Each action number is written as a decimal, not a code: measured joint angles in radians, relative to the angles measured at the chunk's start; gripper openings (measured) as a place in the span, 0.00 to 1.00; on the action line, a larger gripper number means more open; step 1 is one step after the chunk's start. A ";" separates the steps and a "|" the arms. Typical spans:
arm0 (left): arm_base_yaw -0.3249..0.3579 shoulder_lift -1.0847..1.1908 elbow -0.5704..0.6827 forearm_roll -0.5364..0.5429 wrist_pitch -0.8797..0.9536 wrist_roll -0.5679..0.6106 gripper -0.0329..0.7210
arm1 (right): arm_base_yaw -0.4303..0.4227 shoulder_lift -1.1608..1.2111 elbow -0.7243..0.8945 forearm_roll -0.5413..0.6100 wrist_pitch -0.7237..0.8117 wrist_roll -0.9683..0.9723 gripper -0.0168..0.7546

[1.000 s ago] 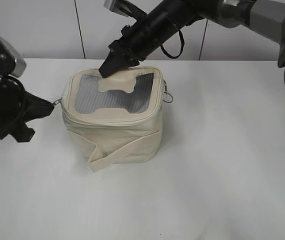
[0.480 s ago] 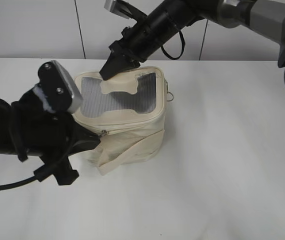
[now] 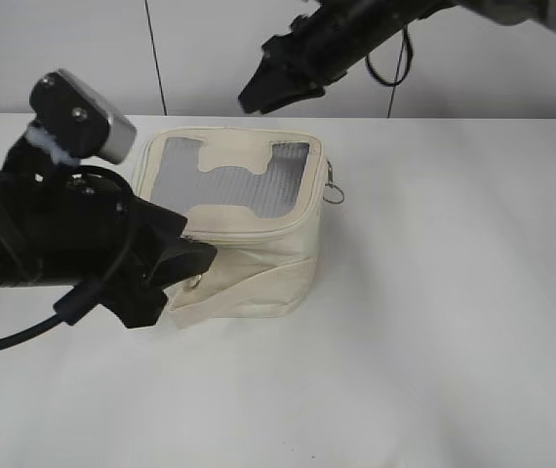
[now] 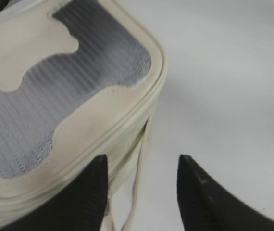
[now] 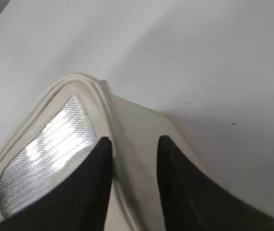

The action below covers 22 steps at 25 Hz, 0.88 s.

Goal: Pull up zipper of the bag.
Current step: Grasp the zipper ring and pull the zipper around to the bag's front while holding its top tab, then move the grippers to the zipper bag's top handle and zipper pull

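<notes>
The cream bag (image 3: 258,268) stands mid-table, its grey mesh top with the H-shaped patch (image 3: 229,180) facing up. The zipper track (image 3: 258,232) runs round the top rim. One silver ring pull (image 3: 331,191) hangs at the right side; another small ring (image 3: 197,283) shows at the front left corner. My left gripper (image 3: 200,258) is open at that front left corner; in the left wrist view (image 4: 143,163) its jaws straddle the strap edge (image 4: 139,178) and hold nothing. My right gripper (image 3: 254,97) is open in the air above the bag's back edge; it also shows in the right wrist view (image 5: 134,142).
The white table (image 3: 454,292) stretches to the right and front of the bag. A white wall with dark seams (image 3: 151,49) stands behind. The left arm's body and cable (image 3: 44,244) lie along the table's left side.
My left gripper swung from the bag's left side round to its front left corner. My right gripper lifted off the bag's top and moved up and right. The bag shifted slightly.
</notes>
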 joint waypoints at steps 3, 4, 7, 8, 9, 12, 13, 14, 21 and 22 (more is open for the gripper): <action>0.003 -0.083 0.004 0.194 0.045 -0.229 0.56 | -0.073 -0.045 0.000 -0.013 0.035 0.032 0.42; 0.015 -0.104 0.004 0.266 0.061 -0.317 0.57 | -0.101 -0.057 0.000 -0.022 0.050 0.045 0.42; 0.120 -0.141 -0.012 0.463 0.142 -0.553 0.56 | -0.183 -0.079 0.032 -0.032 0.062 0.063 0.42; 0.185 -0.135 -0.039 0.497 0.186 -0.584 0.54 | -0.215 -0.089 0.071 -0.023 0.063 0.061 0.41; 0.245 -0.121 -0.067 0.513 0.235 -0.600 0.52 | -0.237 -0.100 0.110 -0.009 0.063 0.051 0.40; 0.437 -0.018 -0.232 0.531 0.446 -0.597 0.49 | -0.302 -0.183 0.329 0.062 0.041 -0.043 0.37; 0.480 0.038 -0.293 0.530 0.510 -0.591 0.48 | -0.319 -0.243 0.438 0.099 -0.003 -0.097 0.37; 0.504 0.101 -0.374 0.531 0.562 -0.587 0.48 | -0.333 -0.306 0.560 0.152 -0.044 -0.158 0.37; 0.380 0.588 -1.013 0.684 0.832 -0.606 0.51 | -0.315 -0.641 1.271 0.710 -0.356 -1.039 0.37; 0.355 0.637 -1.086 0.720 0.860 -0.625 0.52 | -0.311 -0.648 1.302 0.746 -0.363 -1.101 0.38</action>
